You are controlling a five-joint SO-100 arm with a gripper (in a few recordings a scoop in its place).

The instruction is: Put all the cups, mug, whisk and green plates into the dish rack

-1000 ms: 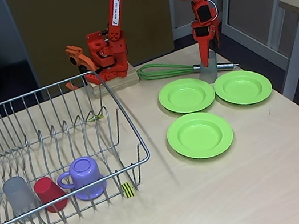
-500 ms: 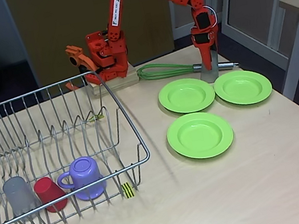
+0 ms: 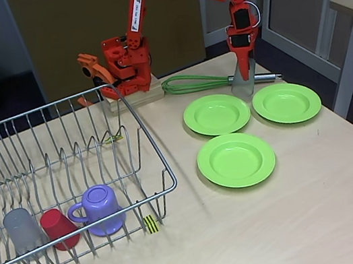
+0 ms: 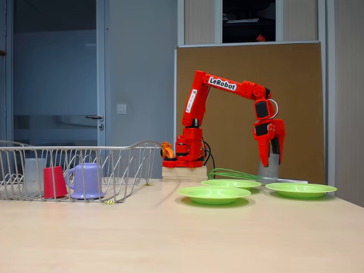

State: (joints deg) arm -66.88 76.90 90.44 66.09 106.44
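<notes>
The grey cup (image 3: 244,82) sits at the far edge of the table (image 3: 300,213), right by the whisk (image 3: 198,81). In the low fixed view it (image 4: 268,168) looks a bit lifted and tilted, but I cannot be sure it is off the table. The gripper (image 3: 245,68) comes down over it from above, and the fingers seem closed on the cup's top, so it looks like the arm is holding the cup.

The whisk lies flat along the far edge, with its green loops pointing at the arm's base and its silver handle poking out past the cup. Three green plates lie in front of it: one (image 3: 216,114) near the cup, one (image 3: 286,102) toward the right edge, and one (image 3: 236,159) closer to the middle of the table. They are near each other.

The dish rack (image 3: 69,185) takes up the left side of the table. In its front left part stand another grey cup (image 3: 23,229), a red cup (image 3: 59,228) and a purple mug (image 3: 99,210), all upside down.

So the step now is picking up the last cup. Next, I think the arm must lift it clear of the whisk and plates, swing it left over the rack's wire wall, and set it down in a free spot. The whisk and plates are not yet done.
</notes>
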